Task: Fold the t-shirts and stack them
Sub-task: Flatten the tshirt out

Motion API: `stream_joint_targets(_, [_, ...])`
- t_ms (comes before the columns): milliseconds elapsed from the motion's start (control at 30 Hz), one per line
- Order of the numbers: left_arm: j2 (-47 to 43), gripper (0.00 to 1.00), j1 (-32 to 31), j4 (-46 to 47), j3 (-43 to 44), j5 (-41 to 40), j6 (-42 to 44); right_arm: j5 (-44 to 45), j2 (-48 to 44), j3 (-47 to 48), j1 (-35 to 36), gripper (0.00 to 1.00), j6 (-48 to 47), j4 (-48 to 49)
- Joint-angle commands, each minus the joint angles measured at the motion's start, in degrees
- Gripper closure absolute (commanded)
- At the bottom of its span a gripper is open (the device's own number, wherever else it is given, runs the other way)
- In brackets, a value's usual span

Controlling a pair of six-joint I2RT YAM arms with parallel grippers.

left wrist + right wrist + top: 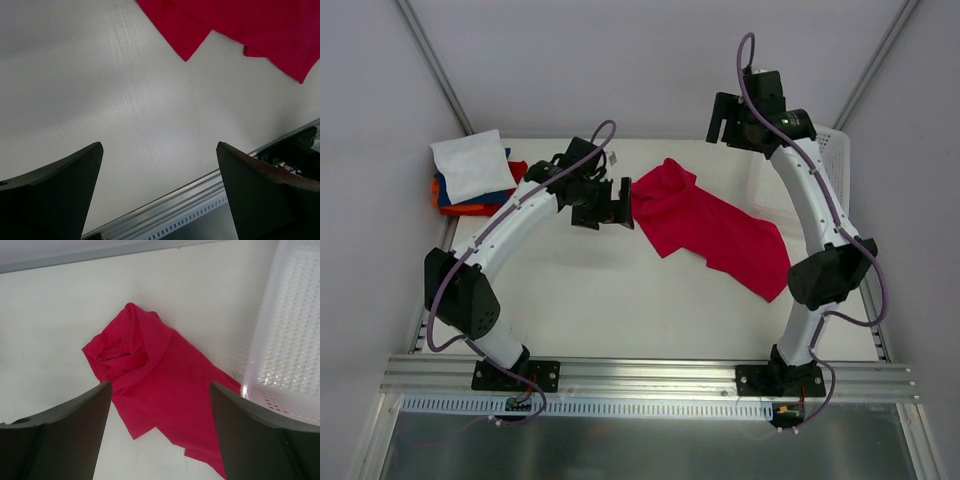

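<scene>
We find the red shirt (715, 225) crumpled on the tabletop (620, 300), right of centre, unfolded. The left fingers (55, 195) and right fingers (60, 435) stand wide, holding nothing. Flattening is in hand, we judge; next, pinch its corners.

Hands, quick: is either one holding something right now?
Left hand: open, holding nothing.
Right hand: open, holding nothing; the red shirt lies loose below it.

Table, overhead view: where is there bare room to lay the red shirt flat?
The widest bare patch of table lies between the two arm bases, nearer than the red shirt. Crowded: the far left corner holds the folded stack, the right edge the basket.
</scene>
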Motion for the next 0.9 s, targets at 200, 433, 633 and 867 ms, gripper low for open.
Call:
stream_joint_targets(200, [5.54, 0.03, -13.46, -0.27, 8.59, 1.01, -3.77, 1.89, -10.22, -0.20, -5.53, 0.34, -2.56, -3.37])
stream_joint_targets(433, [10.73, 0.03, -22.89, 7.44, 7.01, -0.76, -3.25, 2.06, -11.80, 0.32, -9.93, 0.42, -0.54, -3.20])
stream_joint_targets(633, [15.03, 0.02, -25.53, 26.84, 0.95, -0.23, -2.20, 0.84, -15.67, -3.18, -11.43, 0.38, -1.94, -0.22])
stream_joint_targets(867, [23.56, 0.02, -27.63, 45.49, -0.03, 0.74, -1.40, -7.40, -26.82, -18.56, -12.40, 0.37, 0.08, 10.14])
